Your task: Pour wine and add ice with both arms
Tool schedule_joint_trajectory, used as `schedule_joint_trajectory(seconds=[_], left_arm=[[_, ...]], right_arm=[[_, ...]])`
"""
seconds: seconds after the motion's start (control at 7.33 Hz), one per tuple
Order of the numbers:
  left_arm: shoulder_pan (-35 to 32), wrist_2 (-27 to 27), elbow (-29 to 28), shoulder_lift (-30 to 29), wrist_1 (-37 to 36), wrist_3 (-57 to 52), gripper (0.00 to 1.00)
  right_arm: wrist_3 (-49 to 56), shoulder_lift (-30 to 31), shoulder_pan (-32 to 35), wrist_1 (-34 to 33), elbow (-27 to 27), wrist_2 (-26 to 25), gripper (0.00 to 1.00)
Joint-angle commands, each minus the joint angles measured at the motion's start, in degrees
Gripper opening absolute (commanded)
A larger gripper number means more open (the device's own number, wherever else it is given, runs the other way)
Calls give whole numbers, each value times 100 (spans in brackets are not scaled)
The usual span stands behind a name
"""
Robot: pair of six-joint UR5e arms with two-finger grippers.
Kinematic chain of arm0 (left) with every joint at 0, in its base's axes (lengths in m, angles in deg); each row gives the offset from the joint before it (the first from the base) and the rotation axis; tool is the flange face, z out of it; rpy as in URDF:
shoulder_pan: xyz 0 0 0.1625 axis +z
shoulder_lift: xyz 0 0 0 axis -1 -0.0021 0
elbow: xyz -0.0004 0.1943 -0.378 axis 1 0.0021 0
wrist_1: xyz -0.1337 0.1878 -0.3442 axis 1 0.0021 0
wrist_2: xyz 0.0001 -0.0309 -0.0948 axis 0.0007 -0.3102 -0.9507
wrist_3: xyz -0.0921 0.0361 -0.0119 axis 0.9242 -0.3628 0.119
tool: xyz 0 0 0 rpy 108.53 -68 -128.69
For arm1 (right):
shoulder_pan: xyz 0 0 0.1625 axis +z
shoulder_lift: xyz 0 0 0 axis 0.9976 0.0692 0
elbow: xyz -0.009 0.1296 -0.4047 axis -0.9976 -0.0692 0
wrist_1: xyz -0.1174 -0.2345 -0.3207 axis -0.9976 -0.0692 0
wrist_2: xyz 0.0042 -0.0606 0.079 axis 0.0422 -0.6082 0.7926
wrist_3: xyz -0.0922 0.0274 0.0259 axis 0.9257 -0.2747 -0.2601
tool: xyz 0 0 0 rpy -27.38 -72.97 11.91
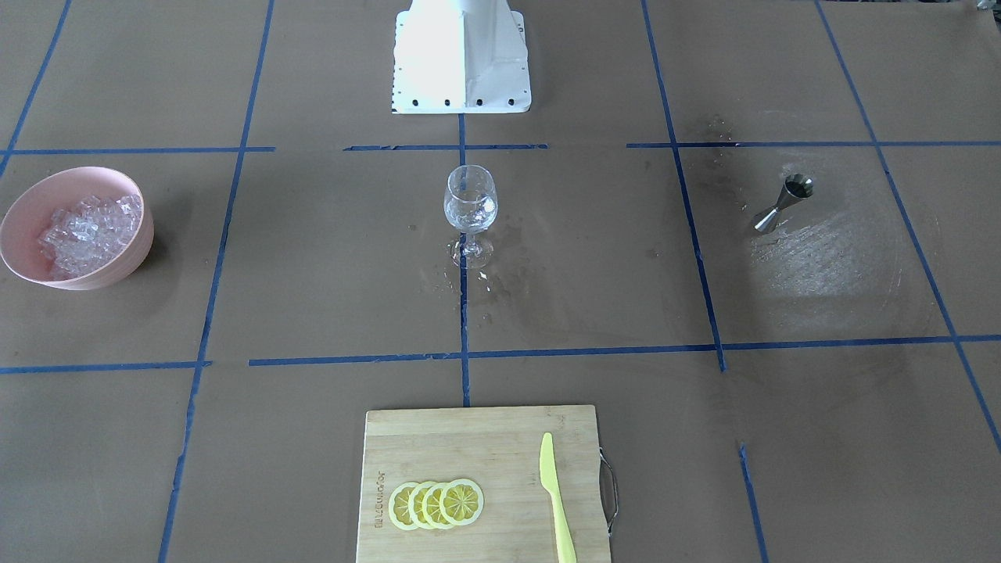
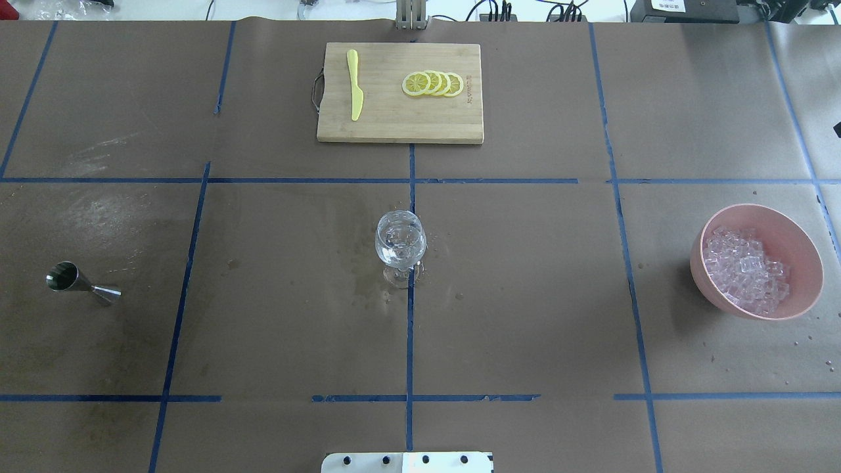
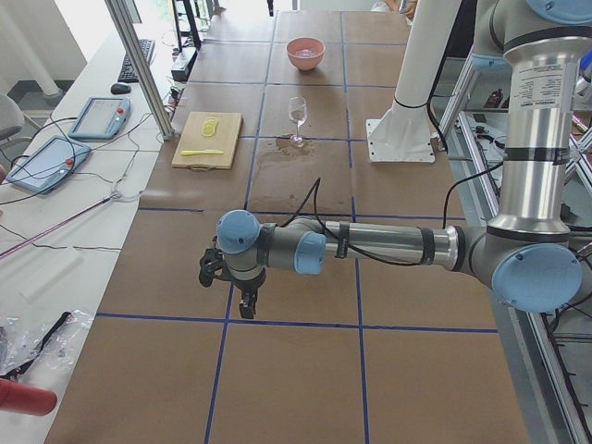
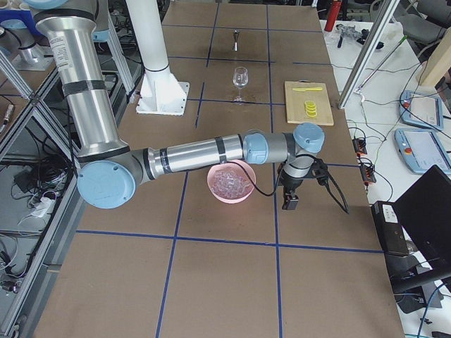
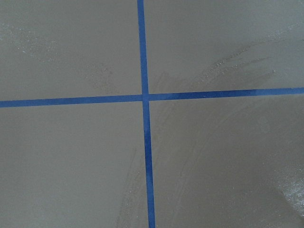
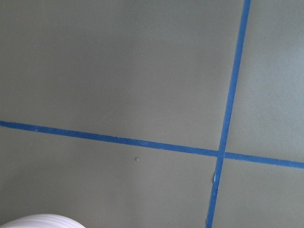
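Ice (image 2: 746, 270) is heaped in the pink bowl (image 2: 792, 233) at my right end of the worktop (image 2: 525, 295). My right hand (image 4: 290, 197) hangs just beside that bowl, on the cutting board (image 2: 394, 125) side, so I'd say that arm takes the ice. The steel jigger (image 2: 79, 281) stands upright at my left end, with my left hand (image 3: 242, 296) out over that end. Whether any wine is in it, can't tell. The wine glass (image 2: 400, 243) stands in the middle. Both hands only show on the side cams, so I can't tell if they're spread or pressed together.
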Motion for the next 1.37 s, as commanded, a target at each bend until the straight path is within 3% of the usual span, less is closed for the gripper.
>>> schedule_joint_trajectory(seconds=[0.0, 0.41, 0.82, 0.96, 1.23], left_arm=[[-4, 9, 346, 15, -33, 13, 100], [101, 482, 412, -159, -43, 319, 100], [93, 413, 683, -178, 167, 673, 100], [119, 65, 719, -195, 334, 681, 100], [180, 35, 633, -177, 1456, 699, 100]], right_arm=[[2, 294, 7, 56, 263, -8, 100], [2, 331, 7, 56, 283, 9, 100], [-42, 287, -11, 56, 230, -8, 100], [-51, 261, -11, 56, 195, -8, 100], [-60, 269, -11, 56, 300, 0, 100]])
